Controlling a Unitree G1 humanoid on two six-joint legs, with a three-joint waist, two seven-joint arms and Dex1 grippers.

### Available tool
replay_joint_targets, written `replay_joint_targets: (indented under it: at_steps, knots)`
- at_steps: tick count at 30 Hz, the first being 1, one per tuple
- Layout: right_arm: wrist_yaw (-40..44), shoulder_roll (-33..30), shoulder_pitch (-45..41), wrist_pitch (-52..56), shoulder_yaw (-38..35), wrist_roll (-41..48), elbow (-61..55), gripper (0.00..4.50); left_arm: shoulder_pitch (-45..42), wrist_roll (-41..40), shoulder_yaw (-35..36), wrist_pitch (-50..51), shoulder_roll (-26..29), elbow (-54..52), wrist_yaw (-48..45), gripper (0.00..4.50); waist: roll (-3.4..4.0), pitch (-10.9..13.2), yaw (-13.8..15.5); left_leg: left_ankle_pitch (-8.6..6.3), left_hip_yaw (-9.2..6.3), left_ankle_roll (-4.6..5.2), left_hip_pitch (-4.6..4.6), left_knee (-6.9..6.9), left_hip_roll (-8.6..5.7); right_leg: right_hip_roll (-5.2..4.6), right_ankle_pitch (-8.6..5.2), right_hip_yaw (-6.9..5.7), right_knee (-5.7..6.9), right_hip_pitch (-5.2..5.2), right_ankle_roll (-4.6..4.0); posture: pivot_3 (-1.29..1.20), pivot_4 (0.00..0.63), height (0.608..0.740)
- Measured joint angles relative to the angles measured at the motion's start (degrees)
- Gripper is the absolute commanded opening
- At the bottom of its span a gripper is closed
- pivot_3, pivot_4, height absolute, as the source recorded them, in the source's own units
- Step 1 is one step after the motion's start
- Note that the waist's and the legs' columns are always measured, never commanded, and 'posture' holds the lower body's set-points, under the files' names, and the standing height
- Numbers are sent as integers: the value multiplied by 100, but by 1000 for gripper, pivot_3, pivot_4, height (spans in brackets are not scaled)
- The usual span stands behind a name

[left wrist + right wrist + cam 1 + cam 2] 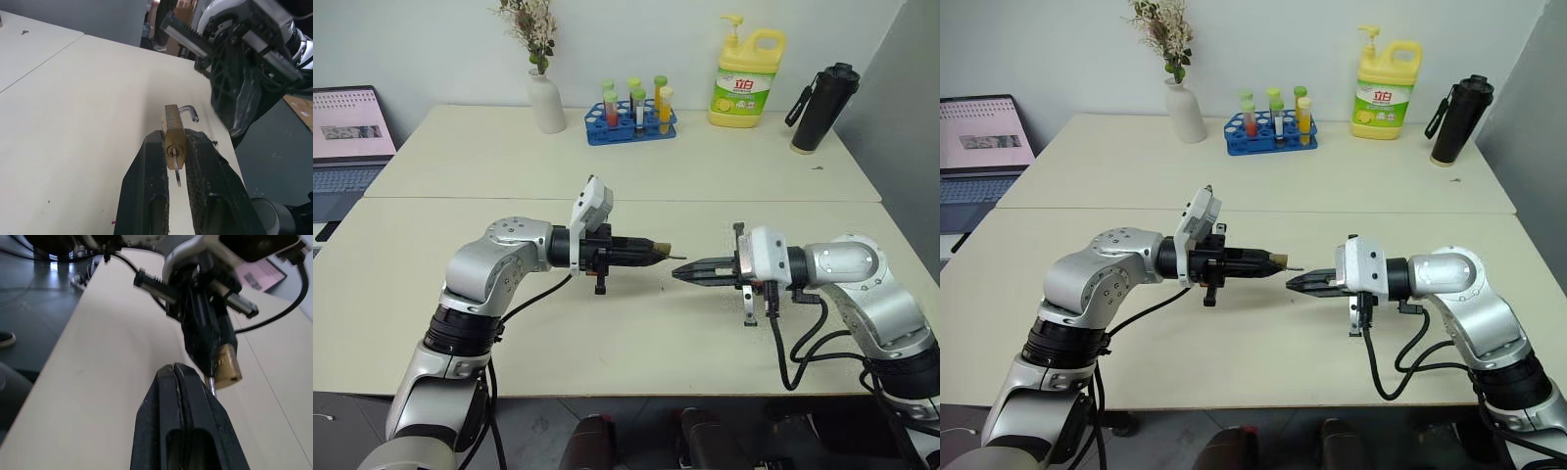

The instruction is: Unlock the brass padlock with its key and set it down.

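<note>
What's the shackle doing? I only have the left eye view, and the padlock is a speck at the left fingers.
Observer: The left wrist view shows the shackle open, its free end out of the padlock.
Operator: Where's the key?
Observer: The key is in the keyhole, sticking out between the left fingers.
Operator: And the right fingers?
Observer: In the right wrist view the right fingers are shut on nothing, with their tips just beside the shackle.

You have one brass padlock point(174, 133), one key point(176, 168), two grippers, one vase point(546, 101), one detergent bottle point(746, 80), one black flask point(822, 108), one laptop point(348, 137), and roughly six tubes in one rack point(631, 127).
</note>
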Motion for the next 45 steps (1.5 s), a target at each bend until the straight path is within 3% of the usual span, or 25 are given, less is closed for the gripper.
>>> replay_joint_targets:
  at_steps: [4, 12, 29, 38, 45]
  knots:
    - [-231, 32, -179, 365, -229, 237, 2, 0, 0, 5, 0, -7, 0, 0, -1, 157, 0, 0, 0, 0, -1, 0, 0, 0, 0, 0, -1, 0, 0, 0, 2, 0, 150, 740]
    - [-93, -12, -88, -133, 109, -430, 452, 0, 0, 2, 0, -6, -6, -4, -2, 157, 0, 0, -2, 0, 1, 1, -1, -1, -1, 1, -3, 0, -2, -1, 4, 0, 150, 740]
    - [152, 8, 13, -311, 328, -671, 549, 0, 2, -110, 1, 108, -28, -89, 7, 157, 0, 0, -2, 0, 1, 0, 0, -1, 0, 1, -3, -1, -1, 0, 5, 0, 150, 740]
    - [-250, -345, 451, 260, 147, -769, -127, 0, 265, 241, -173, 258, -94, 293, 487, 157, -1, 0, 0, 0, -1, 0, -1, 0, -1, 0, -5, 1, -2, 0, 9, 0, 150, 740]
    - [-613, -581, 1169, 500, 30, -933, -352, 2380, 460, 262, -358, 497, -252, 316, 637, 157, -1, 0, 3, 0, -1, 0, -1, -1, -1, 0, -7, 2, -2, 0, 13, 0, 150, 740]
